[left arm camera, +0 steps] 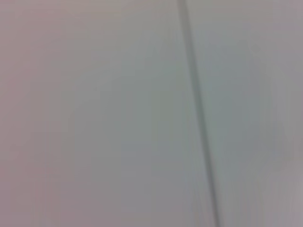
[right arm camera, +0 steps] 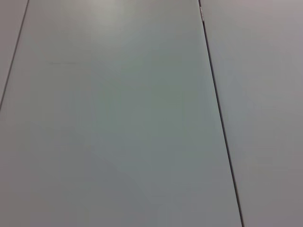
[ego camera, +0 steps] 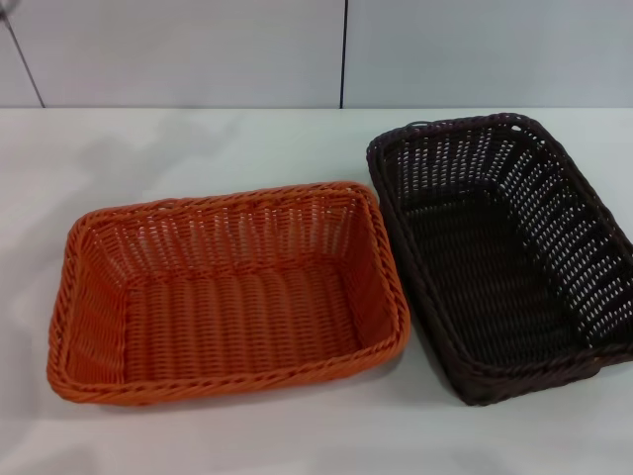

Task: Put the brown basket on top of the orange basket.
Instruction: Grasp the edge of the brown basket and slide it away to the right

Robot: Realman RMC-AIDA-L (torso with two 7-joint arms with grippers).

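Neither arm is in the head view, and both wrist cams show only plain grey panels w/ a dark seam, so can't tell how the fingers of either gripper stand.

Orange basket (ego camera: 229, 292) sits at approx 8 o'clock of the head view, empty, flat on the white surface (ego camera: 198, 139). Brown basket (ego camera: 504, 252) is at approx 3 o'clock, also empty, skewed at an angle to the orange one, its right side running out of view.

Risks, as I judge them:
- The two rims are touching or nearly so around the orange basket's right edge; lifting the brown one w/o clearing that edge could drag or shove the orange basket.
- Open weave & braided rim could snag a finger or slip in a thin pinch.
- Baskets are skewed to each other, so brown needs rotating or it'll sit cocked & tip off.

Open room: bare surface at 11–12 o'clock and along 6 o'clock; wall behind at 12.
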